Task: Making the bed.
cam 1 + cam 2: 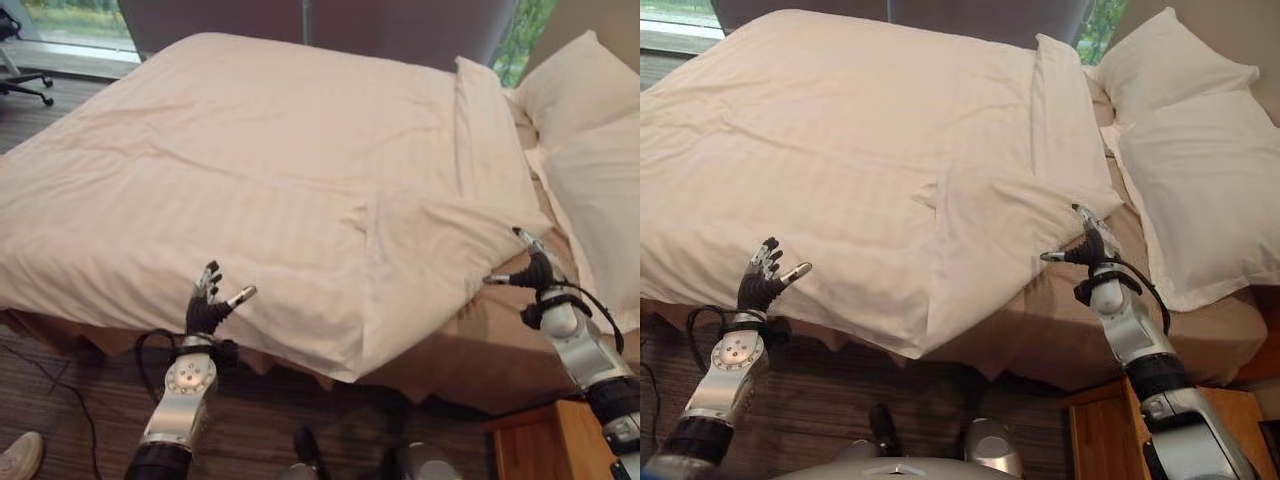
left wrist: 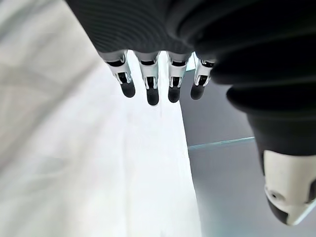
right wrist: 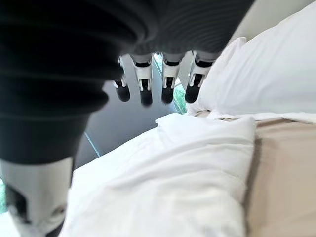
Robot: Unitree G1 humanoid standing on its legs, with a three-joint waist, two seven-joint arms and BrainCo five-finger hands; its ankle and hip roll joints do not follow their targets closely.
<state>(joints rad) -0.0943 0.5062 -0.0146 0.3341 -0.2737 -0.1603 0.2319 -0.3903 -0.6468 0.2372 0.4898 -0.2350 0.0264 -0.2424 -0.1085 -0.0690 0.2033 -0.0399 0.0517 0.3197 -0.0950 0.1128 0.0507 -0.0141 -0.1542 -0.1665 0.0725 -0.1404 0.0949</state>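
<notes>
Both hands hold nothing, fingers straight and relaxed — left hand at the near edge of the duvet, right hand by its folded-back corner. The duvet covers most of the bed; that corner lies turned, baring the tan sheet. Two pillows sit at the head — smoothing appears to remain. No legible writing.

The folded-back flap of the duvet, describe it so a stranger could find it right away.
Start at the white duvet covering the bed. Go to its near edge, towards the pillows. The flap is the corner turned over onto itself, a doubled layer beside the bare tan sheet, near the right hand.
</notes>
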